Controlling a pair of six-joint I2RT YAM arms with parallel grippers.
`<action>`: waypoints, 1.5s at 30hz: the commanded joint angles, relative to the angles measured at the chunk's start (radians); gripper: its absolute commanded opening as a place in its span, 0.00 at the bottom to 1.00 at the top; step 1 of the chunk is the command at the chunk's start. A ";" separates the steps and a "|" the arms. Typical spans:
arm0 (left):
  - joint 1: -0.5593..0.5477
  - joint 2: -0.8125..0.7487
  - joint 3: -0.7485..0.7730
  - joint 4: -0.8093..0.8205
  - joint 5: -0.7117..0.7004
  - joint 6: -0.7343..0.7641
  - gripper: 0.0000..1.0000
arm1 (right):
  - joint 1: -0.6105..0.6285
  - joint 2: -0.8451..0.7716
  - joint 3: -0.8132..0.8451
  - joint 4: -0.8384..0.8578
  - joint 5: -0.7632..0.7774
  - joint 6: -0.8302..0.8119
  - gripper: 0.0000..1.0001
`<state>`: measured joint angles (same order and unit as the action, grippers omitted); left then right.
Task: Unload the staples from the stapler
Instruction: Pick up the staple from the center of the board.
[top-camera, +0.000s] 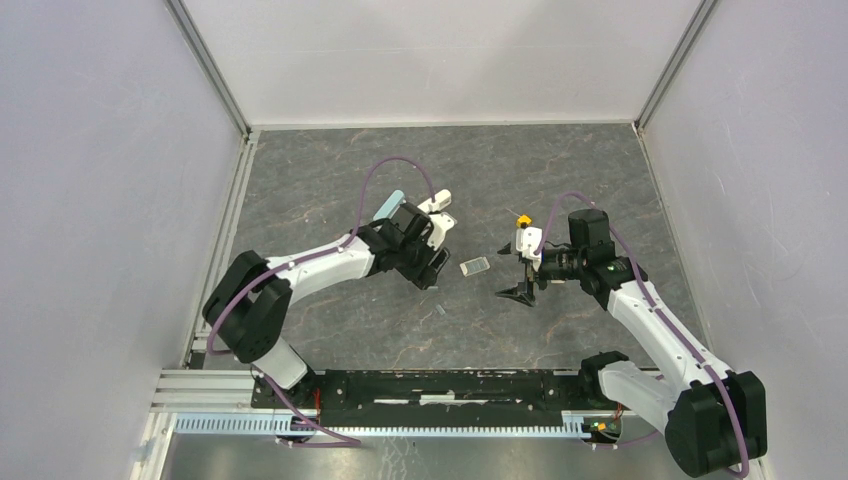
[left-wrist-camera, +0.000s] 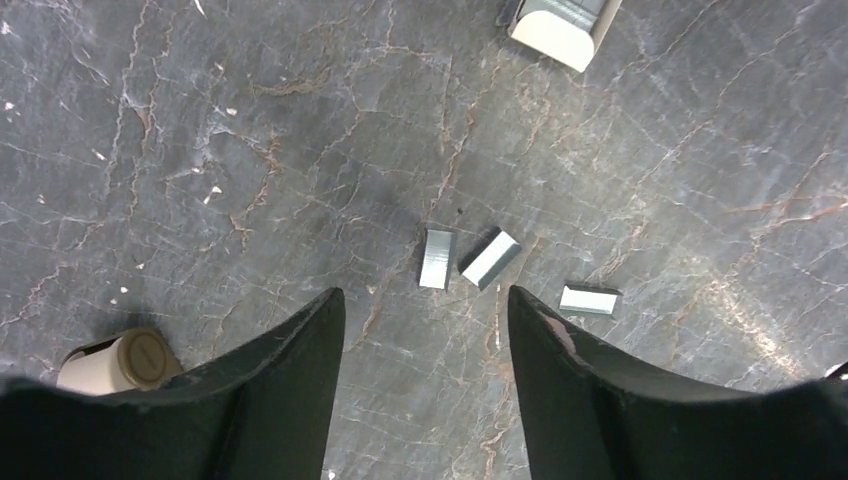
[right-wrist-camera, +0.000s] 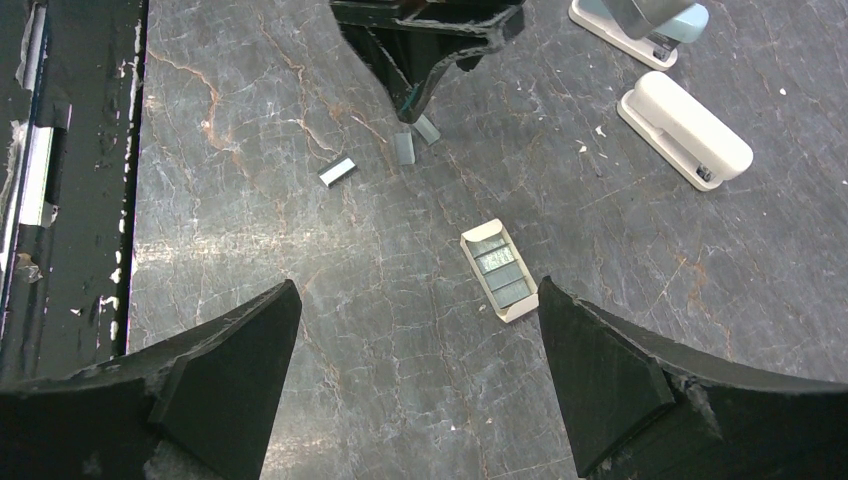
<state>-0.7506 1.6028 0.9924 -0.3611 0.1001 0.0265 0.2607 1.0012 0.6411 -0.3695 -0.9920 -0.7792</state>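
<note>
Three short strips of staples (left-wrist-camera: 437, 259) lie on the tabletop (left-wrist-camera: 200, 150), just ahead of the left gripper (left-wrist-camera: 425, 294), whose jaws stand partly apart and hold nothing. The right gripper (right-wrist-camera: 418, 288) gapes wide, empty. Probably gathering the strips; next, a square, low pinch.

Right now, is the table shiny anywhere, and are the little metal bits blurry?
Left wrist view: the staples are sharp, with glare on the table lower right. Right wrist view: glare at left, staples sharp. Top view: even light.
</note>
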 joint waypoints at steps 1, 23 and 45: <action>-0.005 0.039 0.056 -0.102 -0.031 0.076 0.63 | -0.006 -0.011 0.031 -0.006 -0.004 -0.021 0.95; -0.004 0.107 0.047 -0.102 -0.017 0.083 0.51 | -0.005 -0.001 0.035 -0.012 -0.008 -0.022 0.96; -0.018 0.186 0.099 -0.091 -0.011 0.071 0.41 | -0.005 0.001 0.041 -0.026 -0.013 -0.028 0.96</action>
<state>-0.7616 1.7592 1.0649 -0.4622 0.0872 0.0692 0.2596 1.0031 0.6415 -0.3840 -0.9905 -0.7910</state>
